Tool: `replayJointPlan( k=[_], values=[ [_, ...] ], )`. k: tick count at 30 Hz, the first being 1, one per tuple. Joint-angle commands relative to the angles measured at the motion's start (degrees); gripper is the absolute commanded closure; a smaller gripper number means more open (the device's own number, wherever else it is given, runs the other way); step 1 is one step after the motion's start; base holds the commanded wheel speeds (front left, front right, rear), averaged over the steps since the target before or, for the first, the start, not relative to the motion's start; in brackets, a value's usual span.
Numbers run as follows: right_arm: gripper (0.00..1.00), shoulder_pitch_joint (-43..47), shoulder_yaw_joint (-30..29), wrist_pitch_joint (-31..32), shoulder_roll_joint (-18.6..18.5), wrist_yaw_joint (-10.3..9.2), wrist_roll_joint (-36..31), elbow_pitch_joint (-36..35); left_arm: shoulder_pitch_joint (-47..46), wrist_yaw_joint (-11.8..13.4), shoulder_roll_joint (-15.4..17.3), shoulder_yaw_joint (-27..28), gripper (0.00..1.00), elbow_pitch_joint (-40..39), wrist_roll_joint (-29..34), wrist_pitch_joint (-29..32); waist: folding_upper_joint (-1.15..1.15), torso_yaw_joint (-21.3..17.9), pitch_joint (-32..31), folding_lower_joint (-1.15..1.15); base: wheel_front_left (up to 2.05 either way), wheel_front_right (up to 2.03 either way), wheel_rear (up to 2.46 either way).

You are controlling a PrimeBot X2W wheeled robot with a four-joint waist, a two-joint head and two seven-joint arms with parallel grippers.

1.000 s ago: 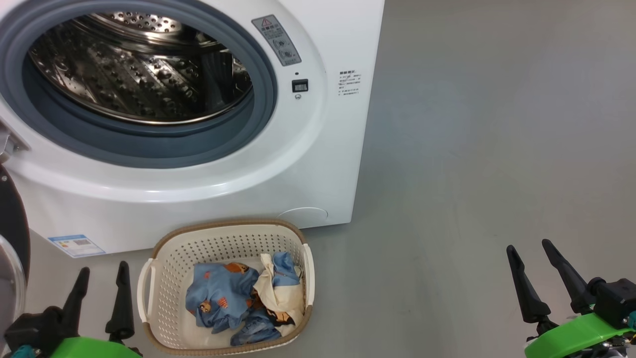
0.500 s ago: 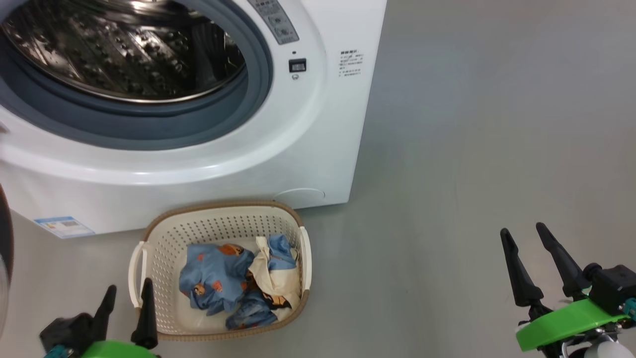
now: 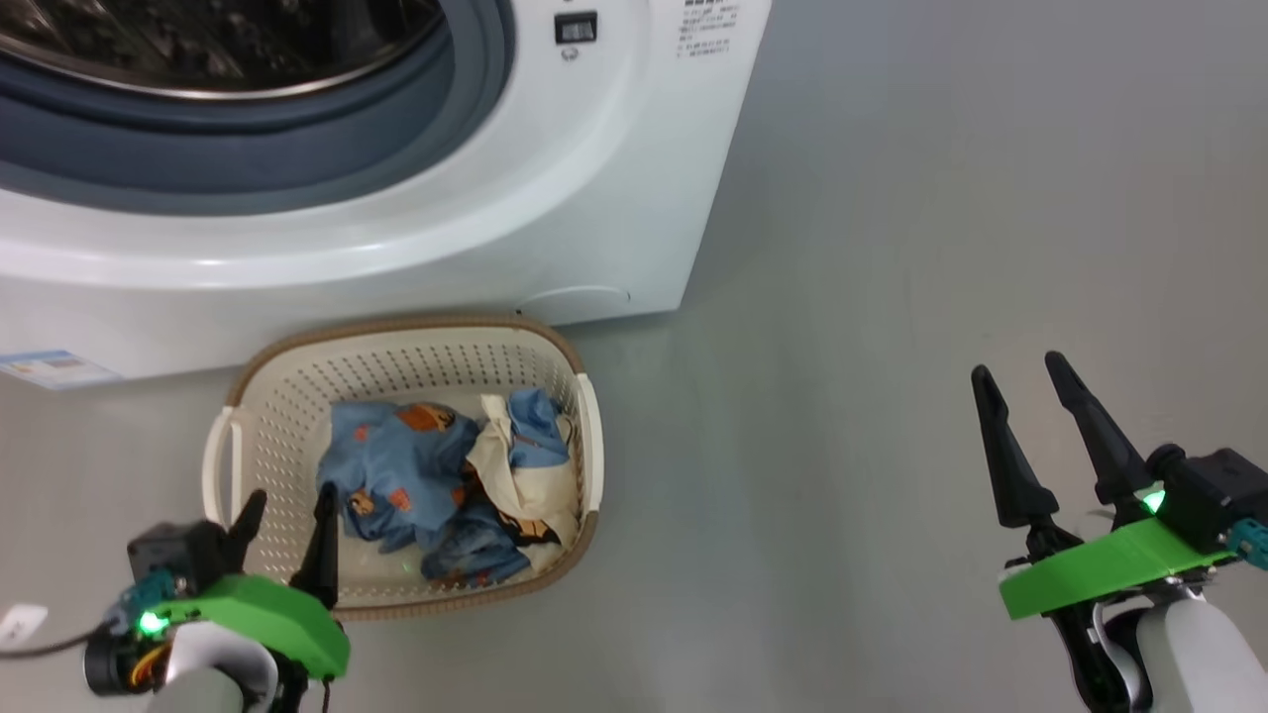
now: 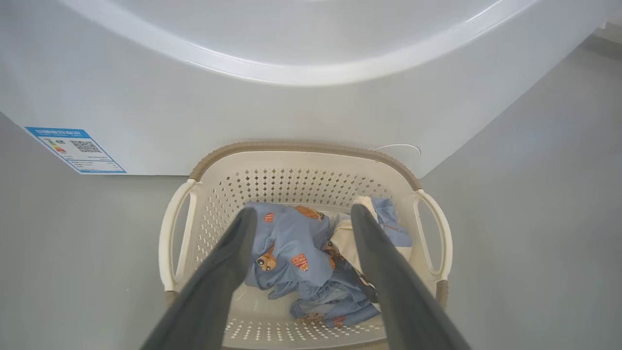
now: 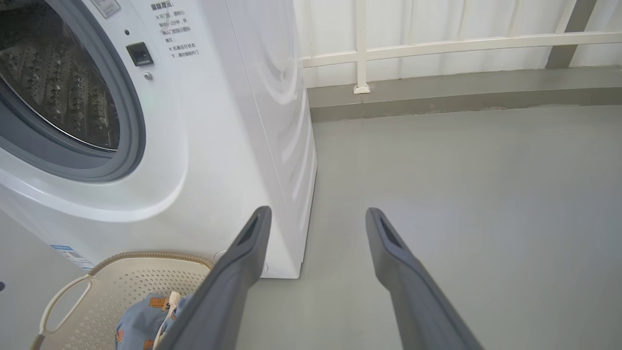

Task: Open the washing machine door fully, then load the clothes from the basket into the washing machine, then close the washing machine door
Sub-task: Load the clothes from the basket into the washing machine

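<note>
The left gripper [image 3: 292,492] hangs with its two dark fingers spread apart and nothing between them, tips over the near part of the basket [image 3: 396,329]. Just beyond and below those tips lie the clothes [image 4: 291,238], light blue cloth with orange-brown prints bunched against a cream piece, on the basket's floor toward the side nearer the right gripper [image 3: 1017,364]. That gripper is well apart from the basket, over bare grey floor [image 3: 892,248], its fingers likewise spread and empty. Straight ahead of the left gripper, past the basket, stands the washing machine [image 3: 416,248]; the basket's far rim is close to its white front, touching or not I cannot tell. A blue label [image 4: 75,149] sits low on that front, off to the left gripper's left. Higher up, the grey-blue seal [image 3: 248,158] rings the open mouth, and the steel drum [image 5: 63,92] shows ahead and left of the right gripper. Farthest beyond that gripper runs a white railing [image 5: 437,46]
</note>
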Motion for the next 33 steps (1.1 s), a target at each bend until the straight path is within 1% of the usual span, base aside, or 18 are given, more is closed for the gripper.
replayJointPlan(
  k=[1,11,22,27,33],
  values=[
    [0.0,-1.1,1.38,-0.68,-0.19,0.09,-1.08,-1.61,-2.58,-0.09,2.14,0.51,0.0,0.95,-0.78,-0.37,0.0,-0.8,3.85,0.0,0.0,0.0,0.0],
    [0.0,-5.16,2.54,-0.68,0.89,0.09,-1.46,-1.79,-13.27,-0.09,4.62,-7.2,0.0,12.74,-6.33,-0.37,0.0,-1.93,11.6,0.0,0.0,0.0,0.0],
    [0.0,-8.63,3.16,-0.68,2.39,0.09,-1.68,-2.04,-23.69,-0.09,6.7,-16.31,0.0,22.3,-12.05,0.05,0.0,-3.41,19.26,0.0,0.0,0.0,0.0],
    [0.0,-10.05,3.44,-0.68,3.02,0.09,-1.62,-2.27,-28.04,-0.09,7.82,-20.21,0.0,25.72,-14.02,2.54,0.0,-4.28,22.07,0.0,0.0,0.0,0.0],
    [0.0,-11.31,4.0,-0.68,3.56,0.09,-1.72,-2.69,-32.1,-0.09,8.59,-22.15,0.0,29.27,-15.87,5.5,0.0,-5.35,24.37,0.0,0.0,0.0,0.0]
  ],
)
